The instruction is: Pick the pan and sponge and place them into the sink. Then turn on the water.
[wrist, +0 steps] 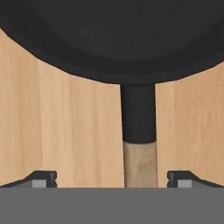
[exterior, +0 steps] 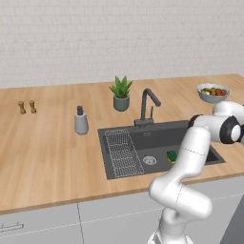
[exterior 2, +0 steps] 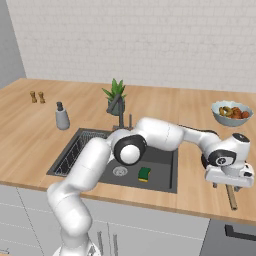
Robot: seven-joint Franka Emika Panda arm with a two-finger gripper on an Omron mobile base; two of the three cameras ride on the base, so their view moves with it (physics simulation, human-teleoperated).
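In the hand view the black pan (wrist: 109, 39) lies on the wooden counter, its rim across the top. Its handle (wrist: 139, 144), dark near the pan and wood-coloured at the end, runs down between my fingertips. My gripper (wrist: 113, 179) is open and hangs just above the handle, a finger on each side, touching nothing. From the right base view the gripper (exterior 2: 230, 186) is low over the counter right of the sink, and the handle's wooden end (exterior 2: 231, 197) pokes out below it. The green and yellow sponge (exterior: 171, 156) (exterior 2: 144, 173) lies inside the dark sink (exterior: 157, 136) (exterior 2: 165, 159). No water falls from the faucet (exterior: 147, 102).
A wire rack (exterior: 121, 152) fills the sink's left part. A soap bottle (exterior: 81, 121) (exterior 2: 62, 117) stands left of the sink and a potted plant (exterior: 121, 93) behind it. A fruit bowl (exterior: 213, 92) (exterior 2: 231, 113) sits at the back right. Two small shakers (exterior: 26, 106) stand far left.
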